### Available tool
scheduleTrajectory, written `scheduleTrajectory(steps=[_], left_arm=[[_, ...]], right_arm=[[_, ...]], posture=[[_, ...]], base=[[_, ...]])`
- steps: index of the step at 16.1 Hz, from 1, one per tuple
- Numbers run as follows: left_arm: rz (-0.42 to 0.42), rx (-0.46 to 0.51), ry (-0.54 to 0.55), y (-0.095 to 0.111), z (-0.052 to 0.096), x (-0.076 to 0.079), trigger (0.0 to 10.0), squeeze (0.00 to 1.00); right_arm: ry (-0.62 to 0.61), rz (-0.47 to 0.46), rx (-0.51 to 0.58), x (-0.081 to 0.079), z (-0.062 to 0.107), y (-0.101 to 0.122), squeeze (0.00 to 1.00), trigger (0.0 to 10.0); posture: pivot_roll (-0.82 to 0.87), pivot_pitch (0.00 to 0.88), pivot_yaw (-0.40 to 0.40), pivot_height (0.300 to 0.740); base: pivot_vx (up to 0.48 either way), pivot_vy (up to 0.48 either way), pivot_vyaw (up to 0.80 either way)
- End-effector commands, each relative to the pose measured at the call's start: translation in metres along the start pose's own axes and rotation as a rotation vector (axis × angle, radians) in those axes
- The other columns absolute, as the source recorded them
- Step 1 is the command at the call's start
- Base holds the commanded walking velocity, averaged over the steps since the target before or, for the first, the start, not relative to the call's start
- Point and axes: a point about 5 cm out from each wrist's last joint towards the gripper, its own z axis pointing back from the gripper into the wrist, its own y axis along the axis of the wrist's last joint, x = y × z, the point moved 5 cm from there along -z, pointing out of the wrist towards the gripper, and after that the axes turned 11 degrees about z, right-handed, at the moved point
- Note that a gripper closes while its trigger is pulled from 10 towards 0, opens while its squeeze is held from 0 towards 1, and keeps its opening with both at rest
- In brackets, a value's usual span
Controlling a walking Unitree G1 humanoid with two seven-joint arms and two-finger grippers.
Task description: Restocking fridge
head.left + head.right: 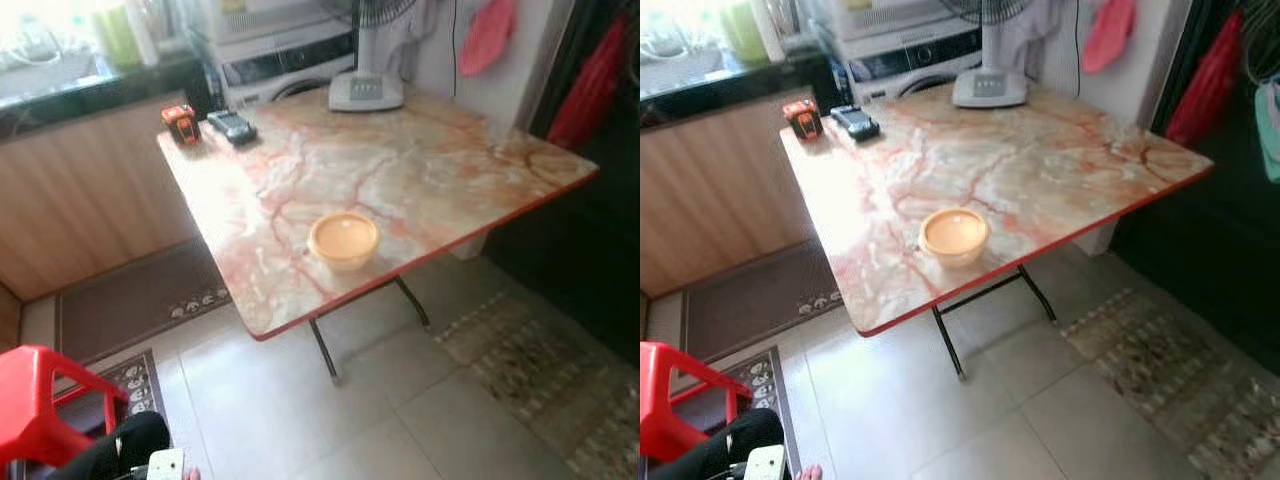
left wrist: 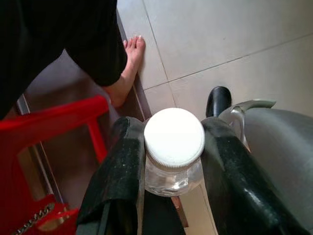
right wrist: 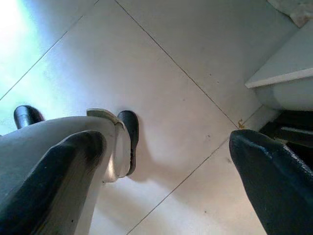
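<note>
My left gripper (image 2: 171,161) is shut on a clear bottle with a white screw cap (image 2: 174,138), which sits squeezed between the two black fingers (image 2: 122,181). The arm hangs low over the tiled floor. My right gripper (image 3: 166,171) is open, its fingers (image 3: 274,181) spread wide above the floor tiles with nothing between them. A yellow lidded bowl (image 1: 343,239) rests near the front edge of the marble-patterned folding table (image 1: 440,170).
A person sits on a red plastic chair (image 1: 40,400) at my left, with a leg (image 1: 115,448) and bare foot (image 2: 131,61) close by. A fan base (image 1: 365,90), an orange tape measure (image 1: 180,122) and a dark device (image 1: 232,126) lie on the table. Rugs cover the floor.
</note>
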Motion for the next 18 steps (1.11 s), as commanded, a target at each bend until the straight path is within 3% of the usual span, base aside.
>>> scheduleTrajectory(steps=[1, 8, 11, 18], left_arm=[[-0.017, 0.023, -0.001, 0.0109, -0.0008, -0.0017, 10.0, 0.00], [-0.042, 0.020, -0.012, 0.0119, -0.0008, -0.0028, 10.0, 0.00], [-0.051, 0.015, -0.003, 0.0103, -0.0006, -0.0069, 10.0, 0.00], [-0.056, -0.012, -0.035, 0.0046, -0.0005, 0.0003, 10.0, 0.00]], right_arm=[[-0.007, -0.023, 0.001, -0.0007, 0.0002, -0.0010, 0.00, 10.0], [0.013, 0.001, 0.001, -0.0059, -0.0002, -0.0012, 0.00, 10.0], [0.015, 0.006, -0.004, -0.0069, -0.0002, -0.0018, 0.00, 10.0], [0.016, 0.015, -0.008, -0.0055, -0.0002, -0.0020, 0.00, 10.0]], posture=[[-0.06, 0.000, 0.082, 0.740], [-0.03, 0.000, 0.082, 0.740], [-0.04, 0.000, 0.088, 0.740], [-0.03, 0.000, 0.080, 0.740]], base=[[0.000, 0.000, 0.00], [0.000, 0.000, -0.79], [0.000, -0.386, -0.78], [0.000, 0.000, -0.78]])
